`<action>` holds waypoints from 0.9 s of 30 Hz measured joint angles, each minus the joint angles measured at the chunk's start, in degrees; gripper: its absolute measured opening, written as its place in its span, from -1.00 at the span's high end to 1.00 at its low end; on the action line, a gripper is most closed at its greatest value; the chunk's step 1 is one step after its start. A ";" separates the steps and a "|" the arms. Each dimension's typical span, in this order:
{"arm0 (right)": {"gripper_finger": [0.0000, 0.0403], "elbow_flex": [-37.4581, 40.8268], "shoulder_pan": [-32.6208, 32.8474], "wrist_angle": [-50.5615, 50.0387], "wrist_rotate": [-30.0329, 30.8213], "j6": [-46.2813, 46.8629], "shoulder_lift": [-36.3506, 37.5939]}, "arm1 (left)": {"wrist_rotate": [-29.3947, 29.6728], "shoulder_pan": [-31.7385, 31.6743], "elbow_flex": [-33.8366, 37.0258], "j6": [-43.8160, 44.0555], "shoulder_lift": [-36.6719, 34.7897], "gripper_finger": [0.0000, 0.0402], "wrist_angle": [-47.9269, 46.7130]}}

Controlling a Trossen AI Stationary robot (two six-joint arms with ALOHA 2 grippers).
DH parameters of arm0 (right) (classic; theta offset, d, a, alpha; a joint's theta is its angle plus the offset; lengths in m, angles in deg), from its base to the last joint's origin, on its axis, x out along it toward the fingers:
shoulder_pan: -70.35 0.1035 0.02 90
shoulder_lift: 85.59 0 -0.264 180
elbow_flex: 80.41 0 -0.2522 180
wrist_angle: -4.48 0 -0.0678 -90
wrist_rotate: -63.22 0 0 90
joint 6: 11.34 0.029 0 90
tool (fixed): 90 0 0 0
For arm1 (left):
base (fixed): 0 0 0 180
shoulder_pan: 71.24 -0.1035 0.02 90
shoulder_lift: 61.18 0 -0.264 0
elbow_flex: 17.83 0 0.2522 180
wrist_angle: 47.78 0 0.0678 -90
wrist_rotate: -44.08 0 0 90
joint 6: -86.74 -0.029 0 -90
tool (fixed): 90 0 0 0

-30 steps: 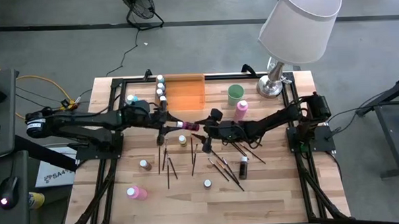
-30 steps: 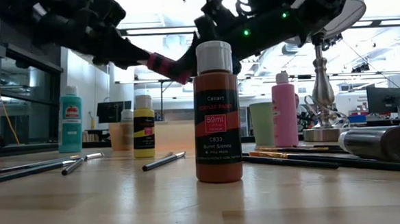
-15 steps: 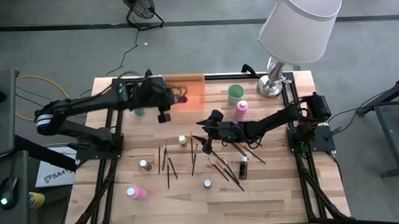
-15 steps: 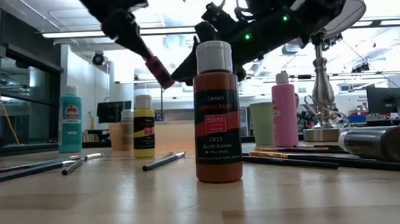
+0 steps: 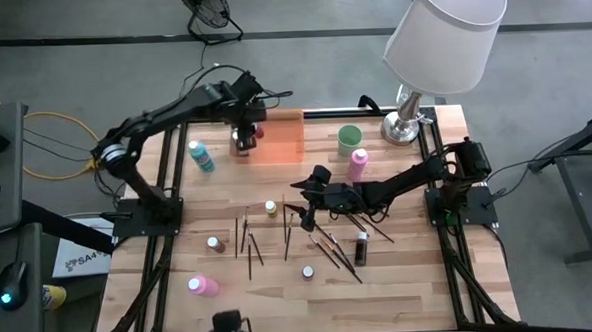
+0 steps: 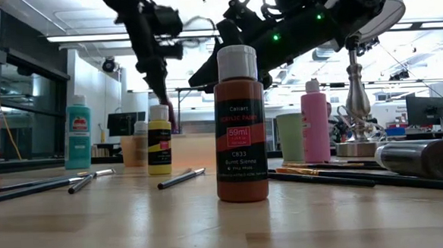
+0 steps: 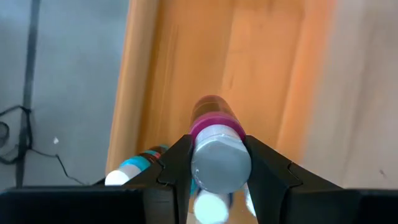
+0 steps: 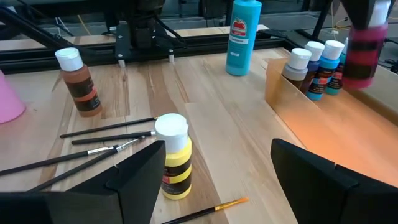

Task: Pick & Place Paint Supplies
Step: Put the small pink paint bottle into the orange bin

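- While the left gripper (image 7: 214, 177) clamps a magenta paint bottle (image 7: 214, 146) over the orange tray (image 5: 280, 147) at upper centre, an early release could topple the bottles (image 8: 317, 65) already standing there.
- Right gripper (image 5: 300, 212) hangs spread wide and empty mid-frame, above the yellow bottle (image 5: 271, 208); a careless descent could tip it.

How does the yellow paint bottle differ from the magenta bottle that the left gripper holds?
The yellow bottle stands free on the table; the magenta bottle hangs in the left gripper over the orange tray. Their paint colours differ: yellow against magenta. Both have white caps.
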 joint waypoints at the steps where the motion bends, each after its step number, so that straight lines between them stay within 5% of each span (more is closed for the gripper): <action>1: -0.42 0.00 0.00 0.00 -0.04 0.00 0.00 | -0.01 -0.64 -0.35 -0.18 1.22 0.43 -0.12; 27: -0.42 0.02 -0.04 0.01 -0.20 -0.26 0.00 | 2.31 -8.42 -0.67 14.17 8.26 0.43 4.90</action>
